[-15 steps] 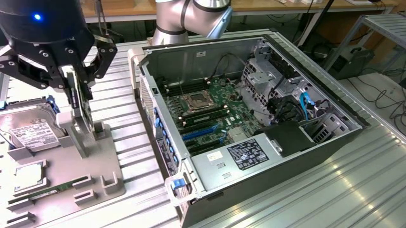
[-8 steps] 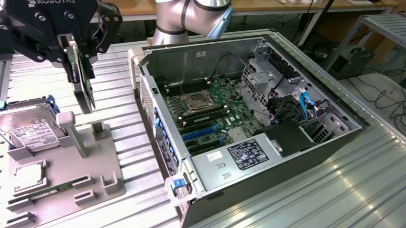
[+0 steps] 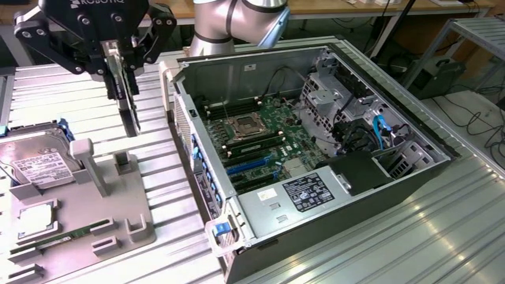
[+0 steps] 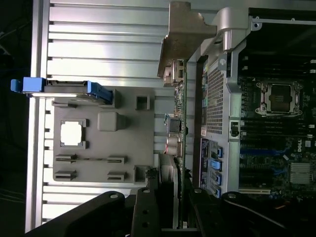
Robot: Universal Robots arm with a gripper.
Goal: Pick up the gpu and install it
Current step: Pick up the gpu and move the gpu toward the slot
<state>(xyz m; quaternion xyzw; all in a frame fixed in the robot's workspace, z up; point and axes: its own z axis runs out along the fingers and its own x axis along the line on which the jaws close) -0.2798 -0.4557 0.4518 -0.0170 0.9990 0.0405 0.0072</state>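
- Gripper (image 3: 118, 56), upper left of the exterior view: jaws partly closed, clamped on the upper end of the gpu (image 3: 127, 109).
- Gpu hangs edge-on above the grey holder (image 3: 87, 219), left of the open computer case (image 3: 332, 195).
- Long axis vertical; silver bracket (image 4: 185, 39) at the far, upper end in the exterior view.

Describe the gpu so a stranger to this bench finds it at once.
Find the open computer case; on the exterior view's left of it sits a grey tray. Above that tray the end effector grips the gpu, a thin dark card hanging edge-on. Unlike the white-labelled hard drive resting on the tray, it is upright in the air.
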